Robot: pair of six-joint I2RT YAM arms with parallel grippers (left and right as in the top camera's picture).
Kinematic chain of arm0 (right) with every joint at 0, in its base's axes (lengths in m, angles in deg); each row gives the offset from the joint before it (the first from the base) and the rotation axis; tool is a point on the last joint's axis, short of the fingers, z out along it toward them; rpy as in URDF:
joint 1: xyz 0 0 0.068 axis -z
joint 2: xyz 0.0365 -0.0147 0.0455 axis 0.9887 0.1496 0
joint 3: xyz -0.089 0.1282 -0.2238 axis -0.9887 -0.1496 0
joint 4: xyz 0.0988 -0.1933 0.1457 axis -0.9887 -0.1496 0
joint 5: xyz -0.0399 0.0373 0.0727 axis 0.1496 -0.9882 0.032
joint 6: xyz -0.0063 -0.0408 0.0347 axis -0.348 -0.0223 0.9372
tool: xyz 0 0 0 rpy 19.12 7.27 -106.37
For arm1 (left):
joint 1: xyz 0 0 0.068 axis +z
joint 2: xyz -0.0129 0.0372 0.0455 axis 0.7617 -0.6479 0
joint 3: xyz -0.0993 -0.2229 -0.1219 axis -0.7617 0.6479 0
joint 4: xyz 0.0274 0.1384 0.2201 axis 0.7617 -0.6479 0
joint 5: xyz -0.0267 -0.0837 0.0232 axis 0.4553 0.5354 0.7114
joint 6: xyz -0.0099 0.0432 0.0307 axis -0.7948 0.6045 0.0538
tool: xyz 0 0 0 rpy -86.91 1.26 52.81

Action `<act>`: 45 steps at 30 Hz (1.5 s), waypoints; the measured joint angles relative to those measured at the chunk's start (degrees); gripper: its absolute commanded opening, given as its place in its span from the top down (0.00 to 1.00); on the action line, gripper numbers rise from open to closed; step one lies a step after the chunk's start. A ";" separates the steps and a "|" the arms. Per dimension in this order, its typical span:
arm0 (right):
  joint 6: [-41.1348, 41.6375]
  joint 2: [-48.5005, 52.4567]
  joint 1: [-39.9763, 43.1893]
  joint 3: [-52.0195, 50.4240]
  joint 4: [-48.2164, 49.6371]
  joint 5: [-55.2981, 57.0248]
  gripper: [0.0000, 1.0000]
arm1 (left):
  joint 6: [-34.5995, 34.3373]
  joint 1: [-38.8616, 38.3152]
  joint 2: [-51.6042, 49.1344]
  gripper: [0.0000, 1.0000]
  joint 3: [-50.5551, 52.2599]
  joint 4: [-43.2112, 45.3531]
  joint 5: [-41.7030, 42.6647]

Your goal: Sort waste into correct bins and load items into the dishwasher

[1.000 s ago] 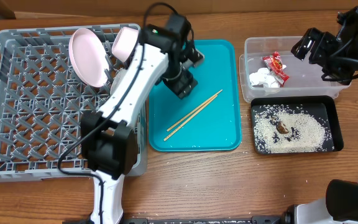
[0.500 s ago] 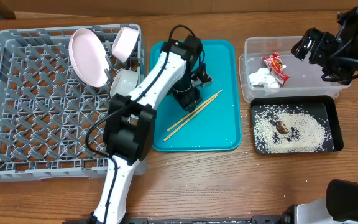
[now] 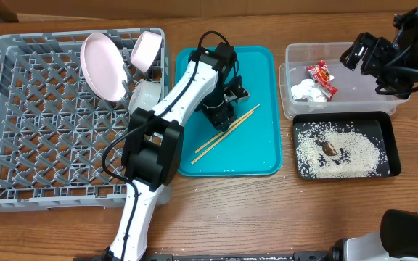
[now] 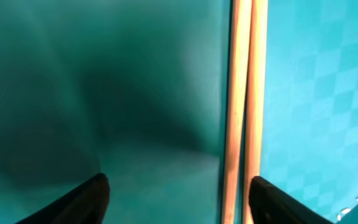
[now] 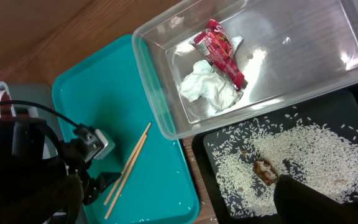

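Left gripper [image 3: 221,114]: low over the teal tray [image 3: 263,72], nose down. Fingers spread wide; the wrist view shows two dark fingertips [image 4: 92,194] far apart, nothing clamped.
Chopsticks [image 3: 227,134]: two, side by side, flat on the teal tray. They run on a diagonal from near-left to far-right. In the wrist view the chopsticks [image 4: 244,93] pass between the tips, close to the tip on that view's right. Contact cannot be told.
Right gripper [image 3: 357,51]: up over the far edge of the clear tub [image 3: 369,94]. It is wide open; the wrist view shows only a dark blur at the near-right corner.
Clear tub: far right of the table. The red-and-white wrapper [image 3: 322,78] and white tissue [image 3: 303,90] lie touching at its left end.
Black tray [image 3: 392,148]: just near of the tub. Rice grains [image 3: 347,152] are scattered across it, with the brown scrap [image 3: 330,148] among them.
Dish rack [image 3: 20,145]: left of the table. The pink plate [image 3: 101,67] stands tilted on edge at the far side. The pink bowl [image 3: 145,51] is just right of it, also on edge. A pale vessel [image 3: 142,96] sits nearer, partly behind the left arm; bowl or cup, cannot tell.
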 measured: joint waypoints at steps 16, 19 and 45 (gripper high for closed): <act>0.00 0.00 0.00 0.00 0.00 0.02 0.00 | -1.31 0.00 0.00 0.27 1.86 2.08 0.35; 0.00 0.00 -0.02 0.00 0.00 0.00 0.00 | -1.33 0.00 0.15 0.27 2.32 2.49 0.37; 0.02 0.00 0.00 0.00 0.00 0.00 0.00 | -6.32 -2.23 0.79 0.25 3.65 5.44 -5.40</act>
